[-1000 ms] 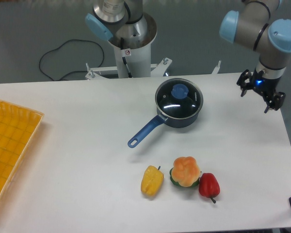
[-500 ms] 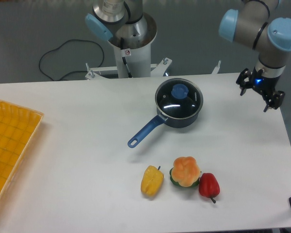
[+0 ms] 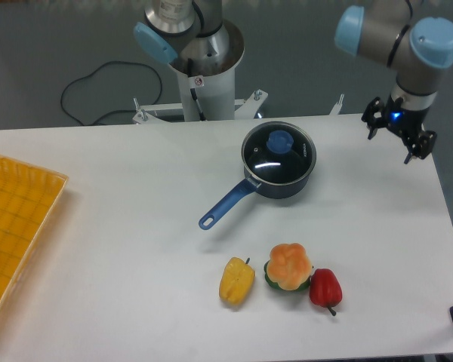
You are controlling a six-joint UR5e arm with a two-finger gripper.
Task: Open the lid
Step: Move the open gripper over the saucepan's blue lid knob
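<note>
— One gripper [image 3: 393, 140], item first on the list: how does it stand?
— Fingers spread, nothing between them; it hangs off the right side of the saucepan [image 3: 274, 172], well apart from it, above the table's [image 3: 121, 226] far right edge

— Item two, the lid [image 3: 278, 153]?
— Seated flat on the saucepan, rim to rim, blue knob [image 3: 278, 140] at its centre; clear glass, with a light glint left of the knob

— The saucepan itself?
— Dark blue, long handle running toward the near left

— Other stock, placed from the saucepan?
— Three vegetables in a row, nearer the camera than the pan: yellow pepper [image 3: 236, 280], an orange-and-green piece [image 3: 288, 267], red pepper [image 3: 325, 287], the last two touching. Yellow tray [image 3: 15, 226] far off to the left. Robot base [image 3: 204, 68] behind the pan, black cable [image 3: 98, 83] beside it
</note>
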